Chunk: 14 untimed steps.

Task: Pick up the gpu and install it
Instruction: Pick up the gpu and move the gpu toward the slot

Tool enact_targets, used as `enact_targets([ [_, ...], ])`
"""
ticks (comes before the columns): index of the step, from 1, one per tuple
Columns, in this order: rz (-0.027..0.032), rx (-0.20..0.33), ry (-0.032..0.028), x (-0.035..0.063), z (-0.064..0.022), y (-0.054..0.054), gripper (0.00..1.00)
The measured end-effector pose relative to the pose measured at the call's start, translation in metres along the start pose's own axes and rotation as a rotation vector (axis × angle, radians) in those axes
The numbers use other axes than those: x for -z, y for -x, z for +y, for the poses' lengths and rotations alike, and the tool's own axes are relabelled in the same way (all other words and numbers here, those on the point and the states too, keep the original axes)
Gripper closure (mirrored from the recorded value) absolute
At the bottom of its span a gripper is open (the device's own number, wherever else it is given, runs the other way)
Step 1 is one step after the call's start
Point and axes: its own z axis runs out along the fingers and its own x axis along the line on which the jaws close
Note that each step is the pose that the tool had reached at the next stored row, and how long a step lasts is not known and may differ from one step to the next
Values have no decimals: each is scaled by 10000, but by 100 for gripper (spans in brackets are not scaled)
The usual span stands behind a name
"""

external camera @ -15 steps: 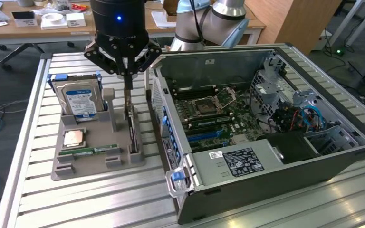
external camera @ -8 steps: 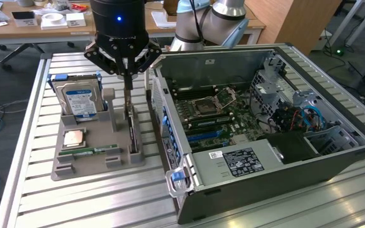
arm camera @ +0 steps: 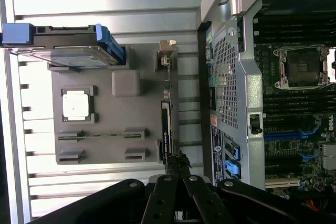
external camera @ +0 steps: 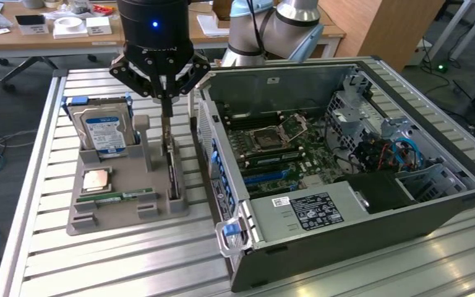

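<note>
Black claw is shut on nothing just above the top edge of the thin dark gpu card, upright in its grey tray. The pick-up is underway and likely needs a straight vertical lift.

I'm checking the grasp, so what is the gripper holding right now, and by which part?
The gripper is holding nothing; it is shut just above the gpu, which stands in the gray holder.

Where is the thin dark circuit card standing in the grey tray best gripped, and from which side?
Its top long edge, from above: the thin dark circuit card stands on edge in a slot of the grey tray, that edge exposed. The claw is shut just above it, on nothing.
</note>
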Motion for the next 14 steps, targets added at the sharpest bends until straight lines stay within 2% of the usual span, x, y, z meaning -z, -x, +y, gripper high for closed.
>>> enact_targets([
  [7, 0, 0, 0, 0, 0, 0, 89],
  [9, 0, 0, 0, 0, 0, 0, 77],
  [10, 0, 0, 0, 0, 0, 0, 77],
  [12, 0, 0, 0, 0, 0, 0, 65],
  [13, 0, 1, 0, 0, 0, 0, 65],
  [14, 0, 0, 0, 0, 0, 0, 58],
])
